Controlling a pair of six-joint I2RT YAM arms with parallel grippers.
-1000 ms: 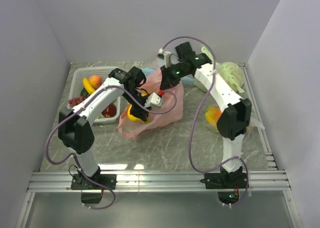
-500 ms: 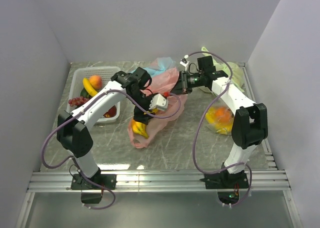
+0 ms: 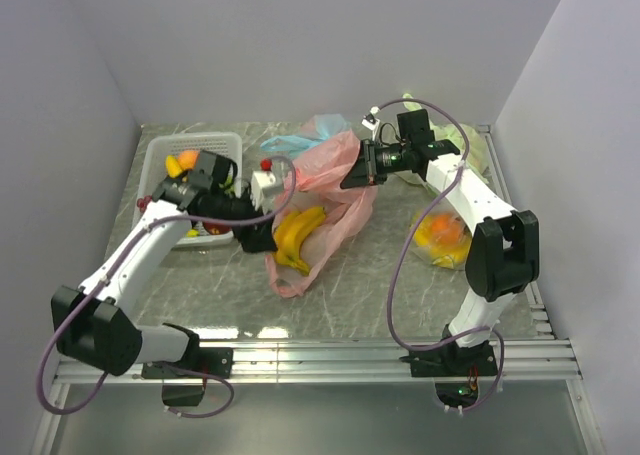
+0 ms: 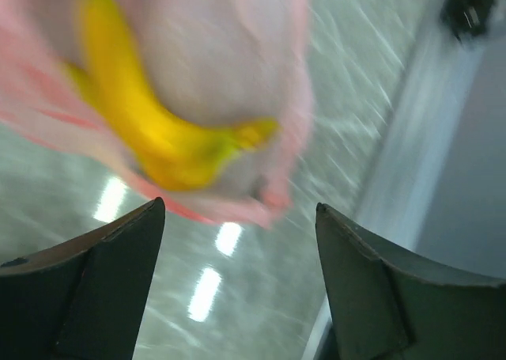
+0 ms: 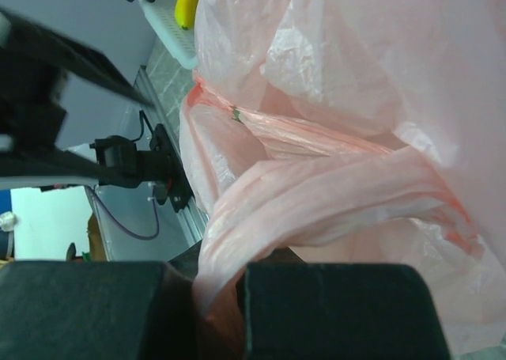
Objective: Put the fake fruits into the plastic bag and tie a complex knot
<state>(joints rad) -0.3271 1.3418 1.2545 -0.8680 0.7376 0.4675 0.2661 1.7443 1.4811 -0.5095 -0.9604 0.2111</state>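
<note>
The pink plastic bag [image 3: 335,190] lies open in the middle of the table with a bunch of yellow bananas [image 3: 298,237] inside it. My left gripper [image 3: 256,239] stands open just left of the bag, nothing between its fingers. The left wrist view shows the bananas [image 4: 150,130] blurred in the open pink bag ahead of the open gripper [image 4: 237,241]. My right gripper [image 3: 352,173] is shut on the bag's handle [image 5: 332,194] and holds it up off the table. More fake fruits [image 3: 178,165] lie in the white basket [image 3: 200,137]. No knot shows.
A light blue bag [image 3: 295,138] lies behind the pink one. A pale green bag [image 3: 468,145] sits at the back right, and a clear bag with orange fruit [image 3: 440,233] lies under the right arm. Aluminium rails [image 3: 320,357] run along the near edge.
My left gripper opened, left the bananas in the pink bag and drew back to the left. The right gripper moved right with the handle and now holds still.
</note>
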